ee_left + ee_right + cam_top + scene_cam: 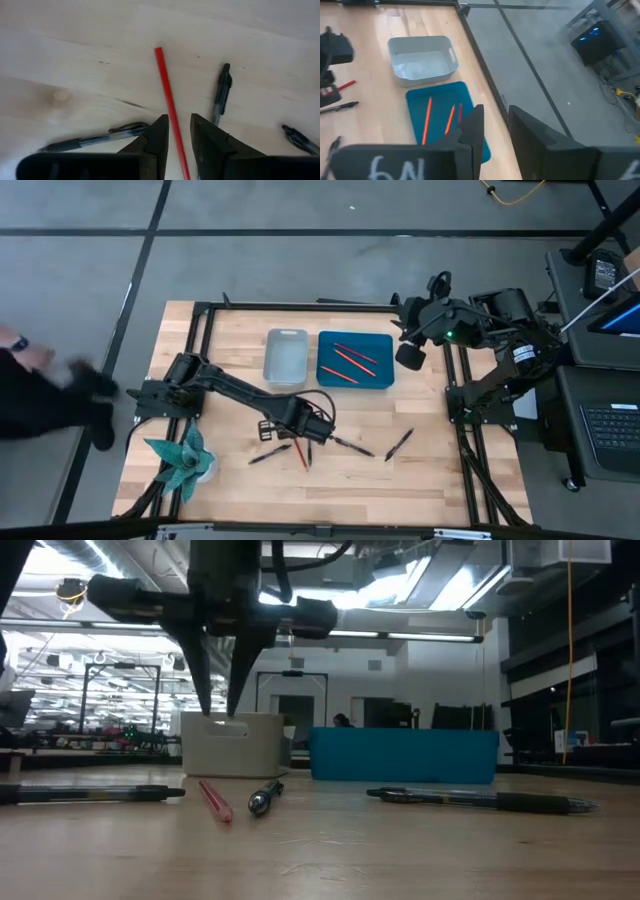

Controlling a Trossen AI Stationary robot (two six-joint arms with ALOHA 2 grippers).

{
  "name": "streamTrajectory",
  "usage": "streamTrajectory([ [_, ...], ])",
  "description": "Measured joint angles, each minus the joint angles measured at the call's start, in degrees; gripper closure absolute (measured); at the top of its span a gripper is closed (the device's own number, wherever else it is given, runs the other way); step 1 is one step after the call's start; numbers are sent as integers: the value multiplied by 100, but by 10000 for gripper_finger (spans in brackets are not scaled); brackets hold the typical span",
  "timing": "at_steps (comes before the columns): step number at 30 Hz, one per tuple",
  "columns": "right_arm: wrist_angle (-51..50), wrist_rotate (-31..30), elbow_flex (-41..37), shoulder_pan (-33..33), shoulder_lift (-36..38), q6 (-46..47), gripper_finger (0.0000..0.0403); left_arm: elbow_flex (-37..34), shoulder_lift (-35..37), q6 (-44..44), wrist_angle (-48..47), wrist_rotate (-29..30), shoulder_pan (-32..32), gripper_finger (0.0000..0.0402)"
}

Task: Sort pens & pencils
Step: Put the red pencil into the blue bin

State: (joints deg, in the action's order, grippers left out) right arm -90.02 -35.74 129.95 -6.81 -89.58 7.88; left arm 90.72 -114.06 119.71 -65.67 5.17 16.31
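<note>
Nearest the low camera, a black pen (95, 794) lies along the wooden table (320, 860) at the left, then a red pencil (215, 801) and a short dark pen (264, 797), then another black pen (480, 800) at the right. Over the red pencil hangs the left gripper (218, 705), its fingers a little apart, one on each side of the pencil and not yet closed on it. Behind stand a grey bin (285, 358) and, just beside it, a blue tray (355, 359) holding three red pencils (345, 362). The right gripper (492, 120) waits off the table's far right corner, fingers parted around nothing
</note>
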Motion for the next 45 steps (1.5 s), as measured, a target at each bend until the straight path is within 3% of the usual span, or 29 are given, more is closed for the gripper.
streamTrajectory([
  [10, 1, 86, 0, 0, 9, 60, 310, -531, 0, 358, 528, -235, -6, 309],
  [23, 0, 144, 0, -5, 11, 63, 310, -576, 0, 513, 697, -229, -68, 303],
  [34, 0, 127, 0, -249, 13, 61, 310, -1344, 0, 624, 1706, -339, -145, 303],
  [45, 2, 85, 0, -262, 13, 42, 310, -1393, 0, 620, 1782, -470, -168, 303],
])
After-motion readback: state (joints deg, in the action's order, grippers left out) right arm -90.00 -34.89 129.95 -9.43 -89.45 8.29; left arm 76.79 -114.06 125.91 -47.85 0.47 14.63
